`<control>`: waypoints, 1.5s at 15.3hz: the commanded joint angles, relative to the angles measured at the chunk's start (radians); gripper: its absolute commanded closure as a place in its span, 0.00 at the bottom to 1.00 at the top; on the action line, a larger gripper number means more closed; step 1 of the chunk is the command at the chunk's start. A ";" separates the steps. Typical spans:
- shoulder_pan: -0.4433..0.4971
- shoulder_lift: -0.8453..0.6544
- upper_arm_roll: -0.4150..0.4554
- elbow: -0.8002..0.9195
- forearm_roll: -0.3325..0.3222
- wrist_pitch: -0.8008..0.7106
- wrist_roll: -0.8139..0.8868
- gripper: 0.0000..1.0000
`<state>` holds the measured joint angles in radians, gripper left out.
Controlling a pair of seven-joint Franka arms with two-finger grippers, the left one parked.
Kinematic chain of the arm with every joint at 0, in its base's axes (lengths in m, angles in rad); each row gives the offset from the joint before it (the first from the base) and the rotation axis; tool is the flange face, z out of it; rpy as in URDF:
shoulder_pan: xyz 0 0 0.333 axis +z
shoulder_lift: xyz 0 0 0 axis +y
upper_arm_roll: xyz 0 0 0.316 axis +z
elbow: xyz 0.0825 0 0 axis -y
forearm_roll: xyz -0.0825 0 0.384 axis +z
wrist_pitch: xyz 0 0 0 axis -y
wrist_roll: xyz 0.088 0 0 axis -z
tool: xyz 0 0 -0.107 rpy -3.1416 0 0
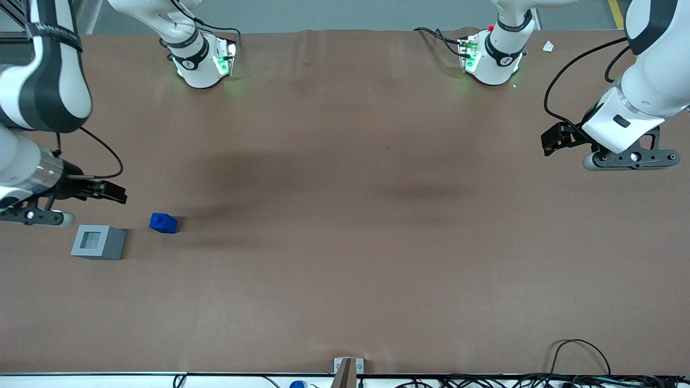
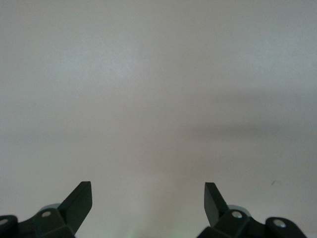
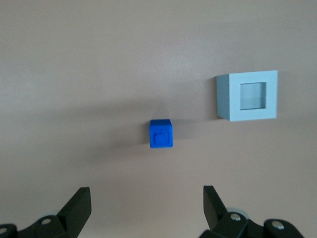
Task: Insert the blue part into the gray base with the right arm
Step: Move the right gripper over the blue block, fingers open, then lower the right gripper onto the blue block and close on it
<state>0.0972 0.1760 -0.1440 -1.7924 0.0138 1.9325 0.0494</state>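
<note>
The blue part (image 1: 163,222) (image 3: 161,134) is a small bright-blue cube resting on the brown table at the working arm's end. The gray base (image 1: 98,242) (image 3: 250,95) stands beside it, a little nearer the front camera, its darker square recess facing up. The two are apart. My right gripper (image 1: 116,193) (image 3: 147,198) hangs open above the table, farther from the front camera than both objects. Nothing is between its fingers (image 3: 79,201).
The brown table cover (image 1: 345,258) is flat. The two arm bases (image 1: 205,62) stand at the table's edge farthest from the front camera. Cables (image 1: 582,355) and a small bracket (image 1: 347,369) lie along the nearest edge.
</note>
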 commanded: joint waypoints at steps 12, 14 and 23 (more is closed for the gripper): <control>-0.007 0.154 -0.002 -0.200 0.000 0.325 -0.008 0.04; -0.007 0.172 -0.002 -0.202 0.000 0.339 -0.008 0.14; -0.019 0.267 0.000 -0.202 0.000 0.434 -0.006 0.27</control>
<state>0.0889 0.4273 -0.1526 -1.9861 0.0138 2.3391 0.0494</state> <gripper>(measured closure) 0.216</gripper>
